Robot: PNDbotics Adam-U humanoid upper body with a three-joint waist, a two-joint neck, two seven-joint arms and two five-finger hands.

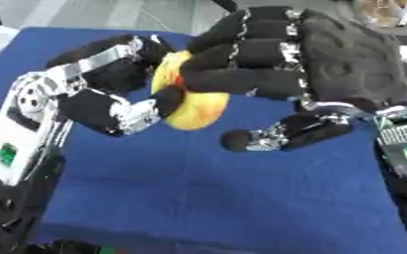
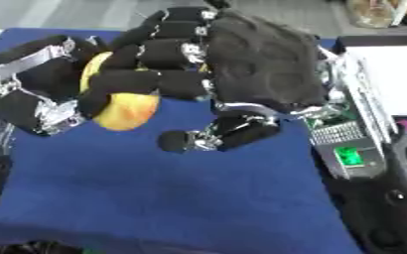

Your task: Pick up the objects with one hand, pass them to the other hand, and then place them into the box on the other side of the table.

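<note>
**op_remote:** Both hands are on the same thing right now, mid-handover above the blue counter. My left hand comes in from 9 o'clock with its fingers curled around the yellow object, which has a bit of red on it. I can't tell what it actually is. My right hand comes in from 3 o'clock, and its fingers are draped over the top of the same object.

**gridlurker:** So which hand really has it?

**op_remote:** Honestly I'd say the left's carrying the weight; only that one looks clenched on it. The right thumb sticks out toward 9 o'clock below the object and isn't touching it, so I'd judge the right grip isn't closed underneath yet. The object seems roundish, held in the left hand's curled fingers.

**gridlurker:** Anything in the way?

**op_remote:** Nothing on the cloth under the hands. A white tray-like thing sits at 3 o'clock off the counter edge, maybe the box, not sure. My guess: get the thumb under before the left lets go, or it drops.
</note>
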